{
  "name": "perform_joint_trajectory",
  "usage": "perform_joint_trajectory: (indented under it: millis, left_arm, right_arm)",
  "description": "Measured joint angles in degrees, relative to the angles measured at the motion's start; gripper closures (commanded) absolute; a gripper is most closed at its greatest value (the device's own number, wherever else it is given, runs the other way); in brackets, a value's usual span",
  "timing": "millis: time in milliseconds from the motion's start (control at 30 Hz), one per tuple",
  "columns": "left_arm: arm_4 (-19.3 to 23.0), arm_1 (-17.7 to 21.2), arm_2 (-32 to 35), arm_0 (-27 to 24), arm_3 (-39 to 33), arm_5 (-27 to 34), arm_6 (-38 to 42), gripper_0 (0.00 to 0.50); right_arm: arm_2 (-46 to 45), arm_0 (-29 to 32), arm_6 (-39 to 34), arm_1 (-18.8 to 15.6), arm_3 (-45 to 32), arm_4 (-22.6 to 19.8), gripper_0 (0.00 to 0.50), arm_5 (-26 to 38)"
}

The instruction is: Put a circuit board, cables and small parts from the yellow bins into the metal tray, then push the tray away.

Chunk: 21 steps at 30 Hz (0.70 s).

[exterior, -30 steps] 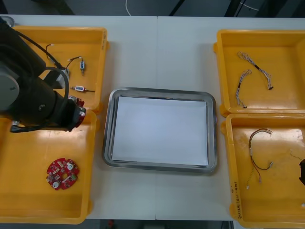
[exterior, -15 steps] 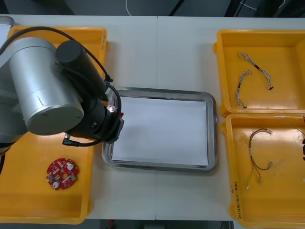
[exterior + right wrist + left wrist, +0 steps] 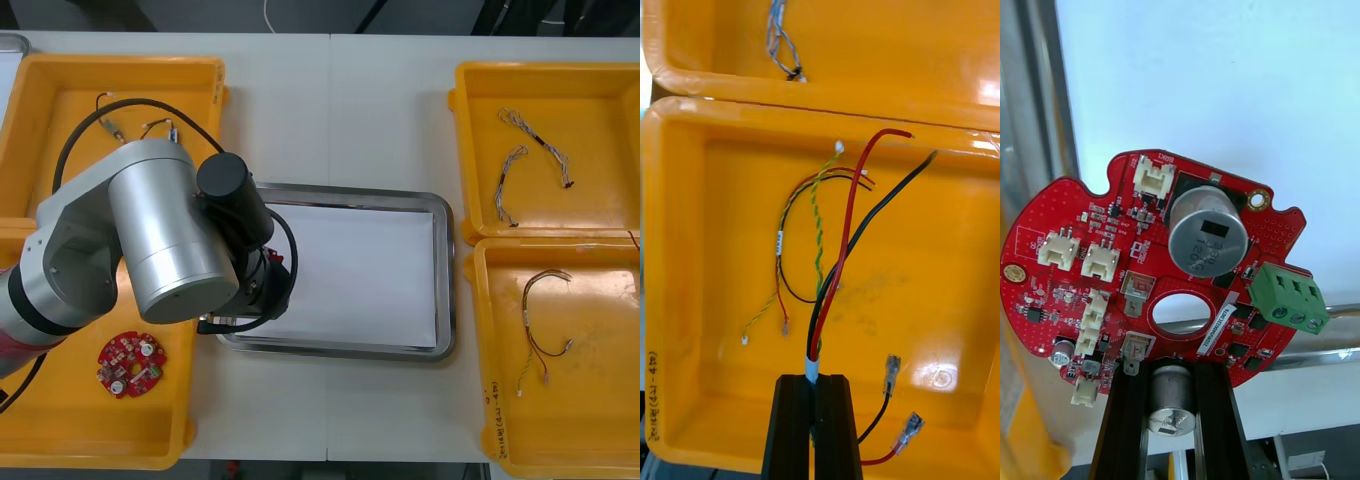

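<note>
Worktop (image 3: 330, 110): light, with a wide open band beyond the tray's far rim and narrow strips between the tray and the bins on either side.

Yellow bins: far left (image 3: 50, 100), near left (image 3: 60, 420), far right (image 3: 600, 110), near right (image 3: 600, 400). Each pair sits edge to edge.

Left arm (image 3: 165, 245): lies across the seam of the two left bins, and its wrist end overhangs the tray's left rim.

Tray (image 3: 340, 191): between the bin pairs, white inside. To the right of the arm the white floor lies open up to the right rim.

Circuit board (image 3: 1112, 247): round and red, held by a silver capacitor near its edge by the left fingers (image 3: 1124, 427), which are spread to the capacitor's width. It hangs over the tray's near-left corner, mostly above the white floor and partly across the rim. Whether it touches the tray, cannot tell.

Second board (image 3: 130, 363): flat in the near left bin, just beside the arm.

Red and black cable (image 3: 846, 247): a pair of wires joined by a white band, with the right fingers (image 3: 790, 427) pressed almost together on that band. It is above the near right bin, inside its walls.

Thin cable (image 3: 540, 320): loose on the same bin's floor, beside the held pair.

Twisted cables (image 3: 520, 160): two, in the far right bin.

Small metal parts (image 3: 165, 128): probably on black leads, in the far left bin near its right wall.
</note>
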Motion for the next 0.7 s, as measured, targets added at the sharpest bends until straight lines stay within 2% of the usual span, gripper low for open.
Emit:
perform_joint_trajectory:
  millis: [300, 500, 700]
  left_arm:
    - [-1.68, -1.63, -3.1, -0.01, 5.09, -6.35, 0.0, 0.499]
    - [-2.64, -1.72, -5.7, -0.02, 6.4, -7.61, 0.01, 0.498]
    - [-2.83, -1.73, -6.75, -0.03, 7.29, -8.55, 0.01, 0.499]
  right_arm:
    - [0.03, -1.8, 0.16, -4.77, -0.06, -6.31, 0.5, 0.01]
    - [0.91, -3.4, 2.18, -7.72, -0.16, -7.65, 0.5, 0.01]
    - [2.12, -5.18, 4.2, -8.11, -0.23, -8.39, 0.5, 0.01]
